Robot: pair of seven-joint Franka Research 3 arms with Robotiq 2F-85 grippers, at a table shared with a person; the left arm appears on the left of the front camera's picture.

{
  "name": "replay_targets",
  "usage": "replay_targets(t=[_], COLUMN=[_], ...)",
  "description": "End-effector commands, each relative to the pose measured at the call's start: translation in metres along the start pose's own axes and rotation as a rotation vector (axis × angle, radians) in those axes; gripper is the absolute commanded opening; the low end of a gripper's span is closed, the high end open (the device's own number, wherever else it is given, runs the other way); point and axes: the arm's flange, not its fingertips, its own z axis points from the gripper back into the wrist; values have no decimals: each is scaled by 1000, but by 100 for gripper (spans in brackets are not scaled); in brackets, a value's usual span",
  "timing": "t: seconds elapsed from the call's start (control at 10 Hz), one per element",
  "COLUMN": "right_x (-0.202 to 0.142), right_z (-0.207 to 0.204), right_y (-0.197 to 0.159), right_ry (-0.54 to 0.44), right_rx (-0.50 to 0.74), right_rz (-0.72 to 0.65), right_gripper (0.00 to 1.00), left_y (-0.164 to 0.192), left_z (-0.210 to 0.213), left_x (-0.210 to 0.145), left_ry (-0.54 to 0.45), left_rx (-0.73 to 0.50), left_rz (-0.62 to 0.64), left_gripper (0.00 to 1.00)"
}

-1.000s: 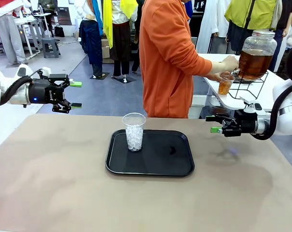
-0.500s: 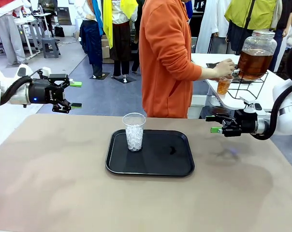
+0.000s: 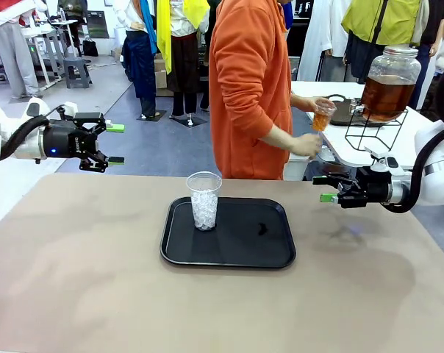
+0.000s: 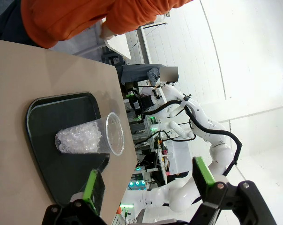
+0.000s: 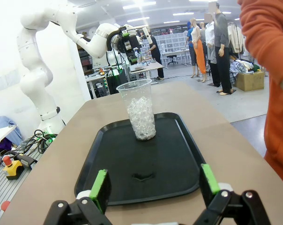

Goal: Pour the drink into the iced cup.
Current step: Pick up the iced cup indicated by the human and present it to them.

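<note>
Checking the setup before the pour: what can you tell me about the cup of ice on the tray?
The cup is a clear, tapered, plastic-looking tumbler, standing upright with no lid. White crushed ice fills most of it, stopping short of the rim; no amber liquid is in it. It stands on the black tray, in its left part as the robot sees it. Only the tray touches it.

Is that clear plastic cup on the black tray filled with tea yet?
No. The clear plastic cup stands upright on the black tray, holding only white crushed ice, no amber liquid.
</note>
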Motion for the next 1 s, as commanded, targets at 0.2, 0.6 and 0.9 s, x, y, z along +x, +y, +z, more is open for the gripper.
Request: replay_targets(t=[0.2,0.6,0.9], right_x=[3,3,3], right_z=[-2,-2,-2], right_y=[0,0,0], right_ry=[-3,-3,-3], right_rx=[1,1,1], right_rz=[2,2,2], right_gripper=[100,100,100], left_y=[-1,-1,-1], left_z=[0,0,0], left_x=[0,0,0], left_ry=[1,1,1], left_rx=[-12,-12,-12], left_rz=[-13,-13,-13], left_gripper=[100,100,100])
